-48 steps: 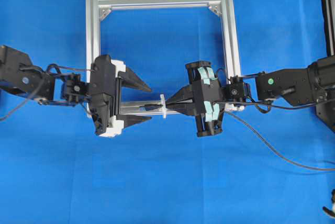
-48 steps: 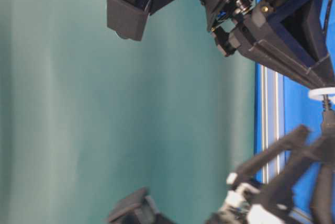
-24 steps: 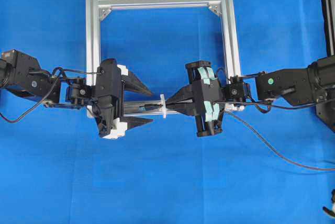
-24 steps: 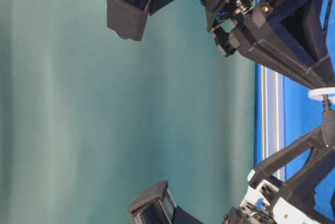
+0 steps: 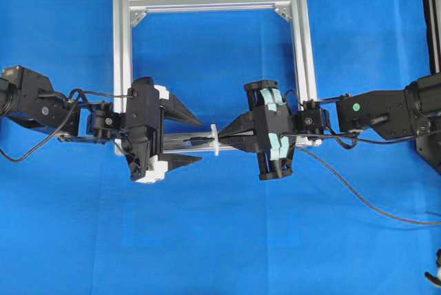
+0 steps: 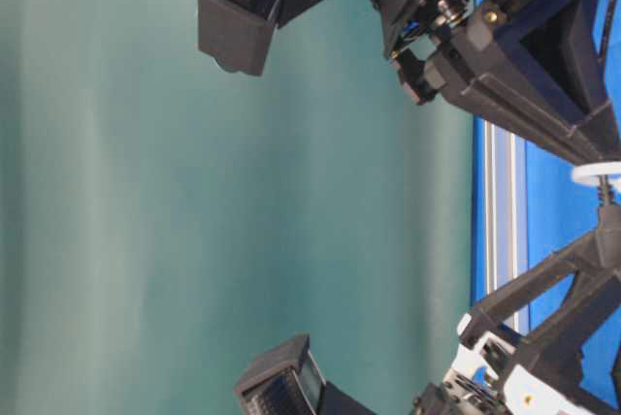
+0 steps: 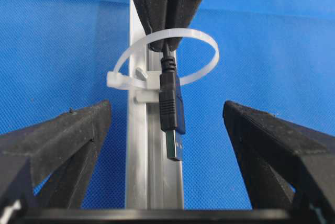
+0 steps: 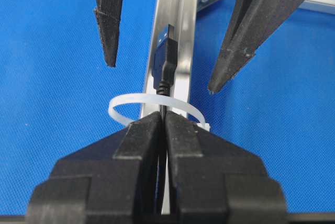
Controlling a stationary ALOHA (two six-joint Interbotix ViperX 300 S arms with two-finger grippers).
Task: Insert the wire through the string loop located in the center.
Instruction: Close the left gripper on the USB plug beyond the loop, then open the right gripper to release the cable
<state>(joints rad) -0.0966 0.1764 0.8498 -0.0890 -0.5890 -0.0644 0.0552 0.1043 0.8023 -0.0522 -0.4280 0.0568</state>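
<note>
Overhead: right tool [image 5: 222, 138] is sitting clamped on the wire [image 5: 344, 183] just right of the string loop [image 5: 215, 140], at the middle of the frame's [image 5: 122, 47] near bar. Left tool [image 5: 196, 136] is facing it from the left, fingers spread wide, one finger either side of the bar. The plug end is lying along the bar, pointing toward the left tool; the rest of the wire is trailing off right across the blue counter [image 5: 220, 240].

Table-level: mostly arm bodies blocking the shot. The loop [image 6: 597, 175] is showing only at the right edge; no grip detail is readable here.

Left wrist: the plug [image 7: 172, 114] is already poking through the loop [image 7: 201, 43] and pointing at this camera, dead between the two open fingers [image 7: 63, 140]. Neither finger is touching it. Long axis is running parallel to the bar.

Right wrist: fingers [image 8: 141, 145] are pressing together on the wire just behind the loop [image 8: 125, 101], with the plug [image 8: 166, 56] sticking out past it toward the left tool's spread tips [image 8: 110, 20].

Judgement: the left tool is the nearer one to the plug; the next move is hinging on it closing squarely across the plug's axis on its side of the loop.
</note>
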